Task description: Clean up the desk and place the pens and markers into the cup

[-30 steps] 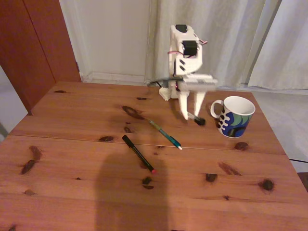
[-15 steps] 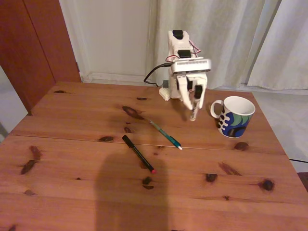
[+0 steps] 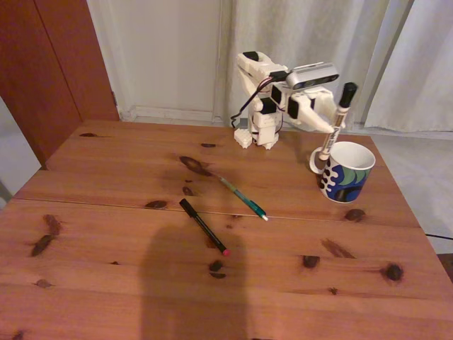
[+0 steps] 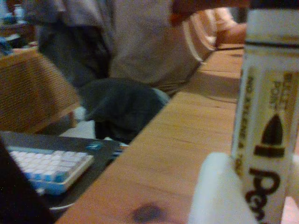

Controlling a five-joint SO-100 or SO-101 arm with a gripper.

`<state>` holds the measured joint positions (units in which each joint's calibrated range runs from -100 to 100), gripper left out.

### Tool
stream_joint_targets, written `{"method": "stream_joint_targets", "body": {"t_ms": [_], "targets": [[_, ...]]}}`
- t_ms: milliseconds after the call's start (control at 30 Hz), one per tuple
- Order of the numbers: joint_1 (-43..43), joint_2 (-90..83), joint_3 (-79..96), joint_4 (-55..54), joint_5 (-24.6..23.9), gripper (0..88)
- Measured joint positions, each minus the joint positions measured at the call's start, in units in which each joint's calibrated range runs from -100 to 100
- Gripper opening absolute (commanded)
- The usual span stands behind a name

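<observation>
My gripper (image 3: 330,127) is shut on the white-barrelled marker (image 3: 334,124), which stands nearly upright with its black cap on top. Its lower end hangs just over the left rim of the white patterned cup (image 3: 348,174) at the desk's right. The wrist view shows the marker barrel (image 4: 266,140) close up with black print, and a white finger (image 4: 217,198) pressed against it. A teal-green pen (image 3: 242,197) lies mid-desk. A thin black pen with a red tip (image 3: 204,227) lies just in front of the teal pen, to its left.
The reddish-brown desk (image 3: 106,212) has dark knots and a seam across it. The arm's base (image 3: 258,134) sits at the back edge before pale curtains. In the wrist view a seated person (image 4: 121,70) and a keyboard (image 4: 46,168) lie beyond the desk's edge.
The arm rose from the desk surface and swung right toward the cup. The marker, low near the desk before, is now held upright over the cup's rim.
</observation>
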<state>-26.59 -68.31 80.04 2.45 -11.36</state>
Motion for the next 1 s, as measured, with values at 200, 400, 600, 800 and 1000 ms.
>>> {"method": "stream_joint_targets", "body": {"t_ms": [200,400,600,800,1000], "targets": [[-4.8,-0.1,0.3,-0.2,0.2,0.8],[-8.7,-0.1,0.3,-0.2,2.6,0.8],[-11.5,-0.1,0.3,-0.2,3.5,0.8],[-12.5,-0.1,0.6,-0.2,3.5,0.8],[-12.9,-0.2,5.5,-0.3,3.5,0.8]]}}
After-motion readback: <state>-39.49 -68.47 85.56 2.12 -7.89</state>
